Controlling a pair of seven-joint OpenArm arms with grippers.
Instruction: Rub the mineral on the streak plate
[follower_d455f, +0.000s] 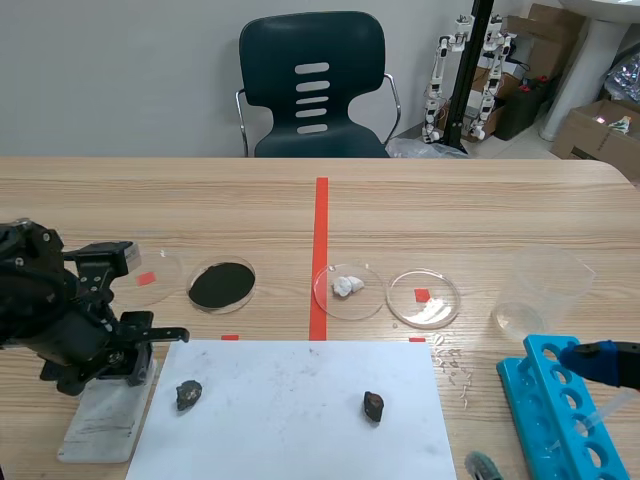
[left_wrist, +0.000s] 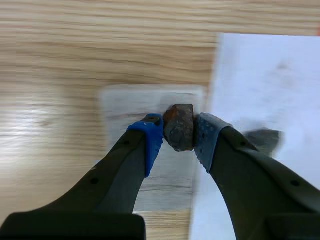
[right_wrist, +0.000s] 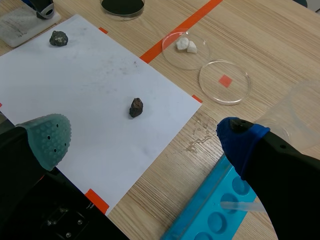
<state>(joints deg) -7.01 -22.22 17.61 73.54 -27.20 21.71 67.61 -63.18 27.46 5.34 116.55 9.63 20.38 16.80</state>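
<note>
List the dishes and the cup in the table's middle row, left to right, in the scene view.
leftmost clear dish → black-powder dish → dish with white lumps → empty dish → clear cup

The right gripper holds its fingers wide apart to the right of the paper. A dark rock and a grey rock lie on it, well apart. A blue rack sits beside it.

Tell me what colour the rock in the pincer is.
Dark grey-brown rock with a rusty patch; best in the left wrist view.

Tube rack beside open paper
</note>
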